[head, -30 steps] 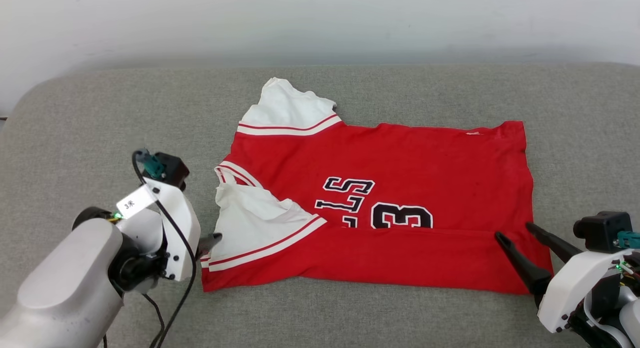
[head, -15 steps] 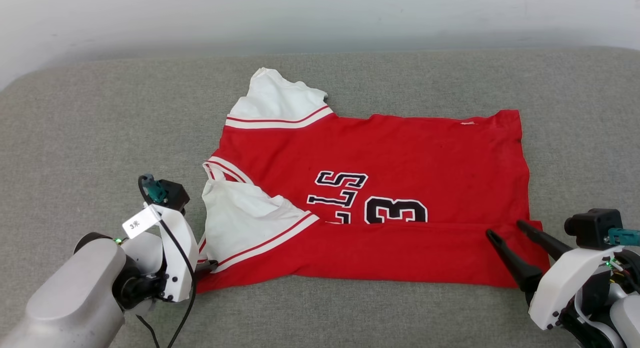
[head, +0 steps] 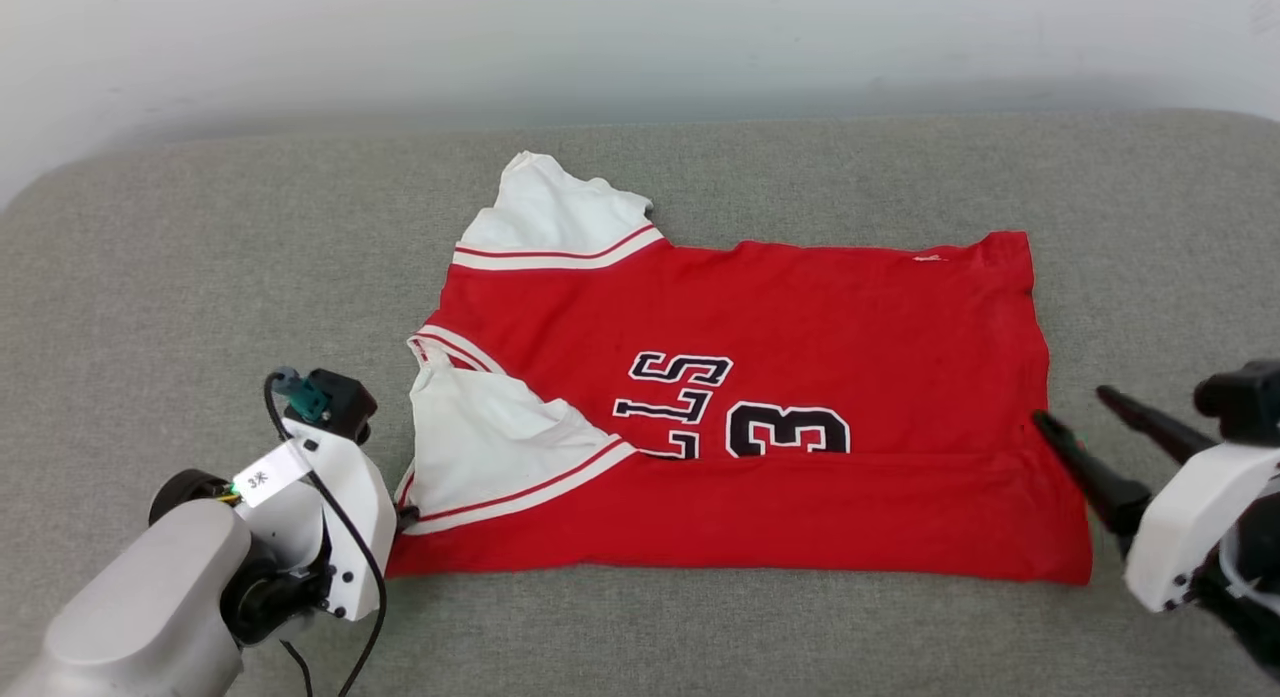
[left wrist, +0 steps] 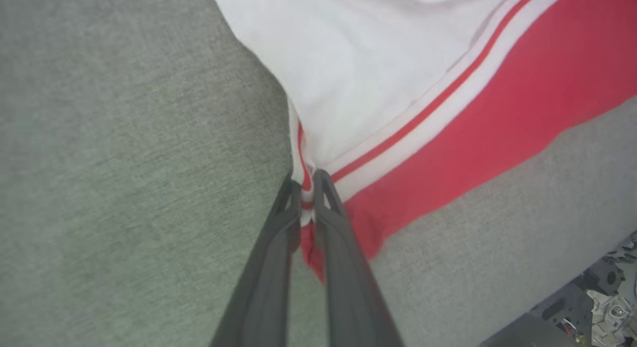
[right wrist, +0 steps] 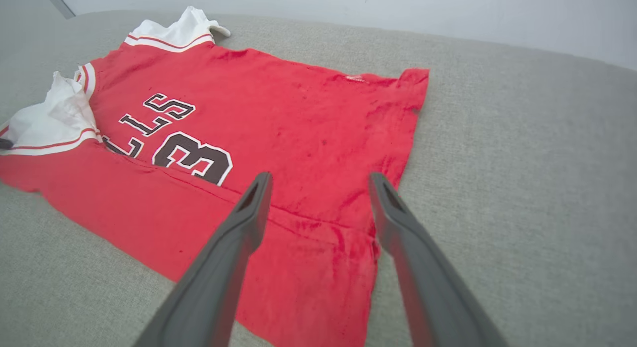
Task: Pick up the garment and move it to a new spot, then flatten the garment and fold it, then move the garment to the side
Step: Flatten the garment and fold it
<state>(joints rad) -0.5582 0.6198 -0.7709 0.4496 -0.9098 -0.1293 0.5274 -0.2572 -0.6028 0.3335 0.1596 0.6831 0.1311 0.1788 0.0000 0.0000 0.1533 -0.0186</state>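
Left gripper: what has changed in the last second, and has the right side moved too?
The left gripper slid nearer along the near sleeve and shut its fingers on the garment at the sleeve trim by the near-left corner. The right gripper drew back from over the near-right corner toward the right edge, still open. The garment lies as before, with its near strip folded over.

The jersey is lying spread flat on a grey cushion, collar end pointing left and hem right. Its red front is facing up, showing black white-edged letters and a 3. The near edge is lying folded over them. One white sleeve is sticking out far-left, and the other is sitting crumpled near-left.
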